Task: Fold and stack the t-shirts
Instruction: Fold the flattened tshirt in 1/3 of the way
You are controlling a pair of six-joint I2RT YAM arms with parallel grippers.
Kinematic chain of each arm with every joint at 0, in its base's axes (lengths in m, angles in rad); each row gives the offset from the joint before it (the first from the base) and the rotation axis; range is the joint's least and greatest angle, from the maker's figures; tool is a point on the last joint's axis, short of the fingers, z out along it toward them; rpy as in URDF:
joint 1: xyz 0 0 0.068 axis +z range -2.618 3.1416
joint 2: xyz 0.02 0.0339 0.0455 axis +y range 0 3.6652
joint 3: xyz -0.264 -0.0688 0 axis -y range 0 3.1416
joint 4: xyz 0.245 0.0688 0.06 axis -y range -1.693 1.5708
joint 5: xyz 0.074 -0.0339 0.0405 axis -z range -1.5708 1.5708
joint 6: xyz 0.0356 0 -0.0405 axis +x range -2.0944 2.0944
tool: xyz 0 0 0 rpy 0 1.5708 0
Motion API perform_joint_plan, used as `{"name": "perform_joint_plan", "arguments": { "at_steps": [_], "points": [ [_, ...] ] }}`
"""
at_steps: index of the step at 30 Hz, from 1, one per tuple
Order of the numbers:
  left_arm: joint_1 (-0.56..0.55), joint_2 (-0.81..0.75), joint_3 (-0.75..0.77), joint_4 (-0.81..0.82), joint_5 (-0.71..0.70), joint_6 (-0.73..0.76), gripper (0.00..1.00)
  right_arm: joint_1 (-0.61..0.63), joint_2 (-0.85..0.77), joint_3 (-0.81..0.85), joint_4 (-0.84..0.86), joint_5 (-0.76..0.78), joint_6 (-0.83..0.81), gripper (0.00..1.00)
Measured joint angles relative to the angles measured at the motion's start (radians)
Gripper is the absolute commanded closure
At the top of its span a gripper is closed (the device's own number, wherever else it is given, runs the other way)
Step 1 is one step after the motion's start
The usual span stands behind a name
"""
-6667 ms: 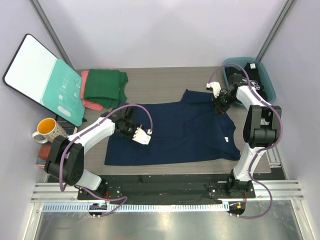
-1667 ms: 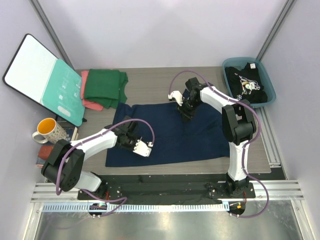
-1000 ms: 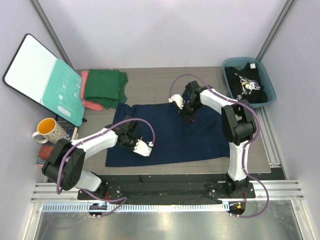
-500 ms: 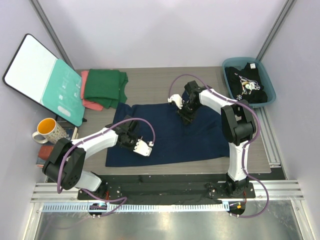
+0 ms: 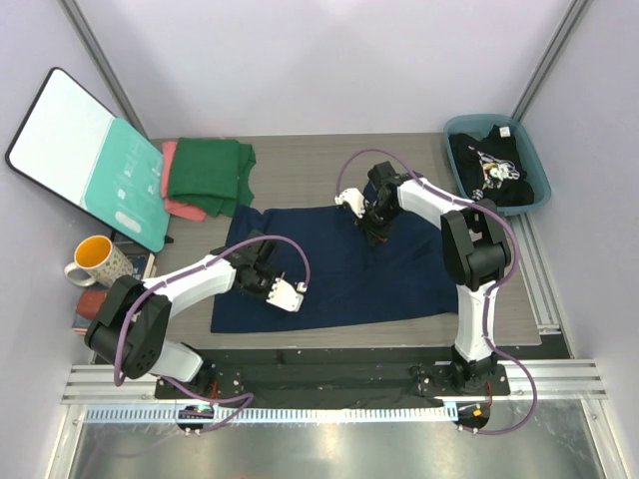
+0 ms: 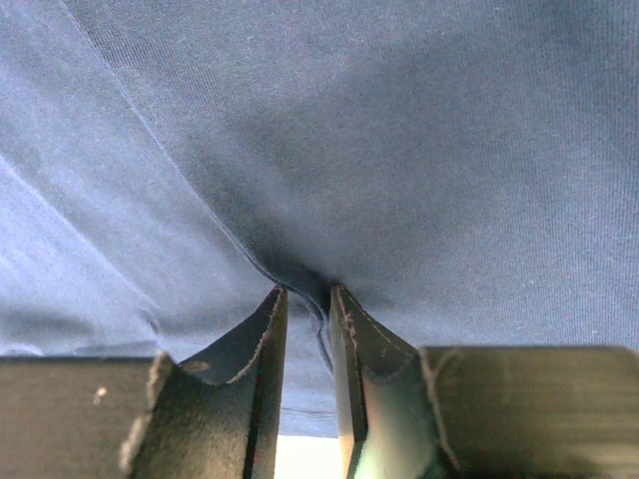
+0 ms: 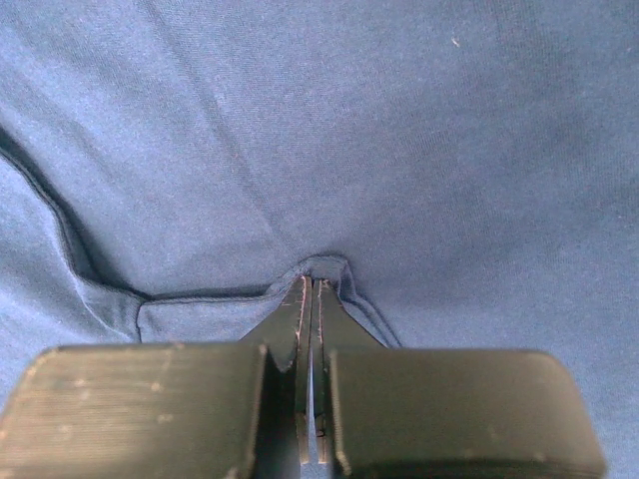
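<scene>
A grey-brown wood-grain table spreads beyond the left gripper and the right gripper, closed in by plain pale lilac walls on the far side and on both flanks, with slanting grey metal posts in the far corners. Well to the left of the left gripper, a teal-and-white board leans on the side wall, a yellow mug nearer than it. On the near side of both grippers lie aluminium rails, a white slotted strip and a brushed metal sheet, all under soft, even light.
</scene>
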Motion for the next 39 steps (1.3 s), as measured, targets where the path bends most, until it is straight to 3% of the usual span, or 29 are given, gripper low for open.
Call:
{"name": "perform_joint_plan", "arguments": {
  "at_steps": [30,31,32,33,36,39],
  "points": [
    [0.000,0.016,0.014,0.000,0.006,0.002,0.75,0.040,-0.035,0.072,-0.016,0.009,-0.023,0.99],
    [0.000,0.016,0.014,0.000,0.006,0.002,0.75,0.042,-0.035,0.072,-0.016,0.009,-0.026,0.96],
    [0.000,0.016,0.014,0.000,0.006,0.002,0.75,0.045,-0.035,0.072,-0.016,0.010,-0.028,0.81],
    [0.000,0.016,0.014,0.000,0.006,0.002,0.75,0.046,-0.035,0.072,-0.016,0.011,-0.028,0.72],
    [0.000,0.016,0.014,0.000,0.006,0.001,0.75,0.046,-0.035,0.072,-0.014,0.021,-0.034,0.54],
    [0.000,0.016,0.014,0.000,0.006,0.001,0.74,0.047,-0.037,0.068,0.003,0.040,-0.033,0.48]
  ]
}}
